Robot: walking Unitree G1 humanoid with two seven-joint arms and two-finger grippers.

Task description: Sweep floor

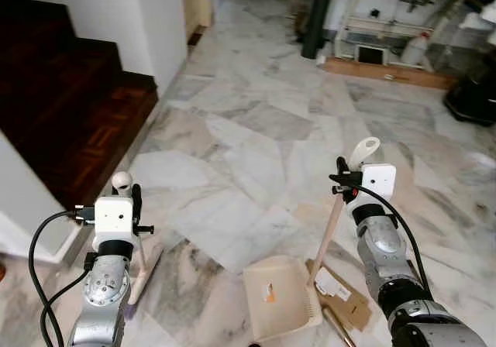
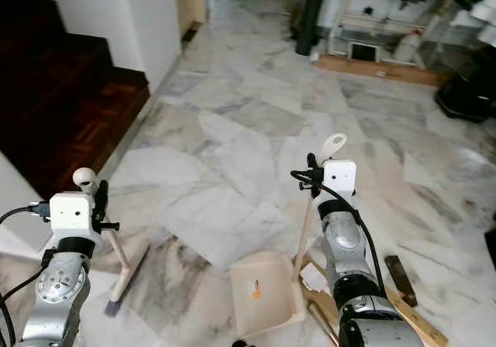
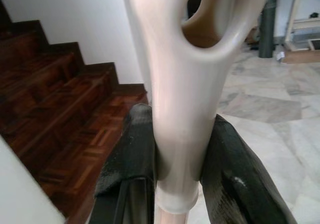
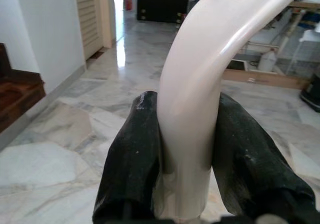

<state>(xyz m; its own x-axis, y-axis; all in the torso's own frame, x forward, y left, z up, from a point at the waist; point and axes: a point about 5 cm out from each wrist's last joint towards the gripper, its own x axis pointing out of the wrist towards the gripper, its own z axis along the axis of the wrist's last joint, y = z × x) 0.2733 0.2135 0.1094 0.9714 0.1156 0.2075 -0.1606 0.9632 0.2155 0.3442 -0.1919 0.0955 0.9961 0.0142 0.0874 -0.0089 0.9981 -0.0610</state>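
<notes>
My left gripper (image 1: 133, 201) is shut on the top of a cream broom handle (image 3: 182, 84). The broom slants down to its head (image 1: 147, 268), which rests on the marble floor at the lower left. My right gripper (image 1: 343, 179) is shut on the curved top of the dustpan's long handle (image 4: 192, 94). The cream dustpan (image 1: 288, 310) rests on the floor between my arms, with a small orange scrap (image 1: 269, 291) inside it. Flat cardboard and paper scraps (image 1: 341, 293) lie just to the right of the pan.
Dark wooden stairs (image 1: 70, 107) rise on the left beside a white wall. A low shelf with clutter (image 1: 387, 53) and a dark pole (image 1: 316, 22) stand at the back, and a black object (image 1: 473, 99) sits far right. A brown strip (image 2: 399, 277) lies by my right arm.
</notes>
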